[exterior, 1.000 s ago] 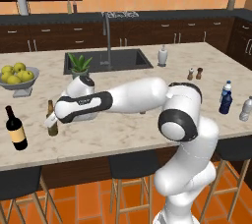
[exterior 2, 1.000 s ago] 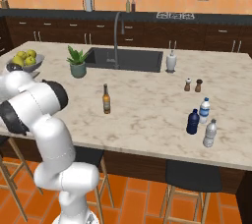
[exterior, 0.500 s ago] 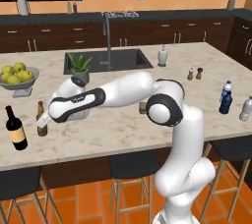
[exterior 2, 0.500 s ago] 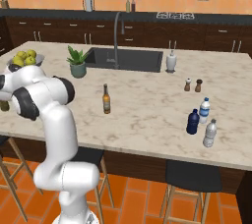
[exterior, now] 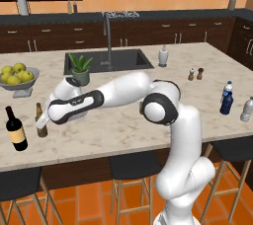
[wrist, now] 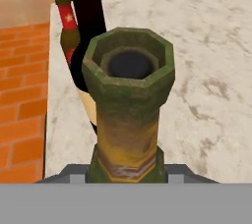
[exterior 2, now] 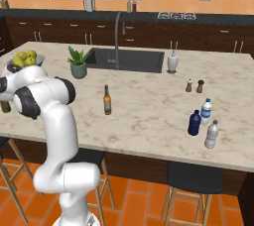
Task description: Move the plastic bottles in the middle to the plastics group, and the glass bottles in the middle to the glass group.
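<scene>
Now, from the left base view, the gripper (exterior: 43,120) clamps the green bottle (exterior: 40,121) near the table's (exterior: 128,125) left end, just beside the wine bottle (exterior: 16,129). Right base view: brown bottle (exterior 2: 106,100) mid-table, blue bottle (exterior 2: 194,123) among the plastics. Hand view: green bottle (wrist: 129,105) upright, wine bottle (wrist: 86,26) behind.

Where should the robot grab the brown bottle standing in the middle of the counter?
Probably by its slim neck, just above the orange label, coming in level from the near edge of the counter. The brown bottle stands upright and alone, so the fingers can pass on either side of it.
</scene>
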